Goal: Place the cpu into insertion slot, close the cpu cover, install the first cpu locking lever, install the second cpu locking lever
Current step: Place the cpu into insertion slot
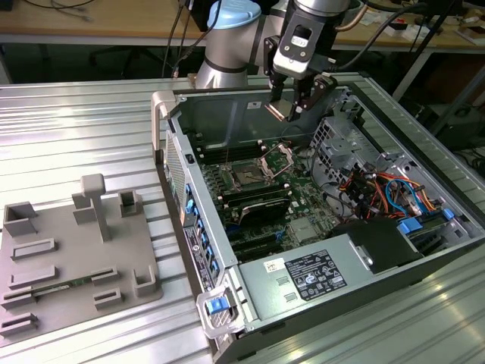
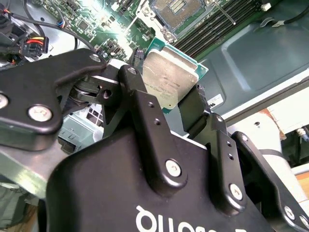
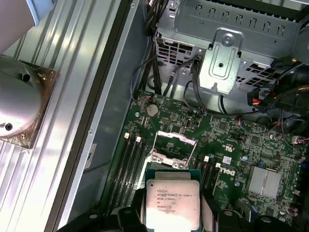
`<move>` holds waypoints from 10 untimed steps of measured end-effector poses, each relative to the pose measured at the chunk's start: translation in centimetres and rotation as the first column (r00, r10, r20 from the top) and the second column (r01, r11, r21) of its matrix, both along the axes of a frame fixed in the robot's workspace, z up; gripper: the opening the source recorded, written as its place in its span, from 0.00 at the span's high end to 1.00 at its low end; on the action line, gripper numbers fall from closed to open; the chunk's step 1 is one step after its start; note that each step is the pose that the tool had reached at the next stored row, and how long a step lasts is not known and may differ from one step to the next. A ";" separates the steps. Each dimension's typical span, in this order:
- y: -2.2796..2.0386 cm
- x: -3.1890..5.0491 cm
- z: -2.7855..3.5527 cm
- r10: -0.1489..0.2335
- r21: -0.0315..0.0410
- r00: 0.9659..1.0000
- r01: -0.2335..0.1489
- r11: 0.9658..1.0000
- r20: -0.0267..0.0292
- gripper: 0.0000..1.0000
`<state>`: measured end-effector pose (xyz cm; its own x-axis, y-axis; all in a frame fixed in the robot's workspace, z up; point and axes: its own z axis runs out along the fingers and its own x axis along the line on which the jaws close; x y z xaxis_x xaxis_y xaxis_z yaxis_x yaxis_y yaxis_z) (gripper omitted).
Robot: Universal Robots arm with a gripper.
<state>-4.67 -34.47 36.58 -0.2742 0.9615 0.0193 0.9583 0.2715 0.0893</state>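
The claw [image 2: 163, 86] grips the cpu [image 3: 172, 203] by two edges, over the open insertion slot [image 1: 246, 176], whose cpu cover [image 1: 276, 158] stands raised; I think it should descend level, corners aligned, without force.

In the exterior view, a grey fixture tray [image 1: 72, 262] lies on the ribbed table [image 1: 76, 129] at eight o'clock of the open computer case [image 1: 227, 114].
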 end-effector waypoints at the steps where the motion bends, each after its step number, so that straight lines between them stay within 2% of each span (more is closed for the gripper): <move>1: 0.00 -0.04 0.00 -0.005 0.000 1.000 0.005 1.000 0.000 0.45; 10: 0.00 -0.17 -0.04 -0.021 0.000 1.000 0.021 1.000 0.000 0.45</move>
<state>-4.84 -34.47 36.54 -0.2540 0.9670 0.0194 0.9638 0.2514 0.0891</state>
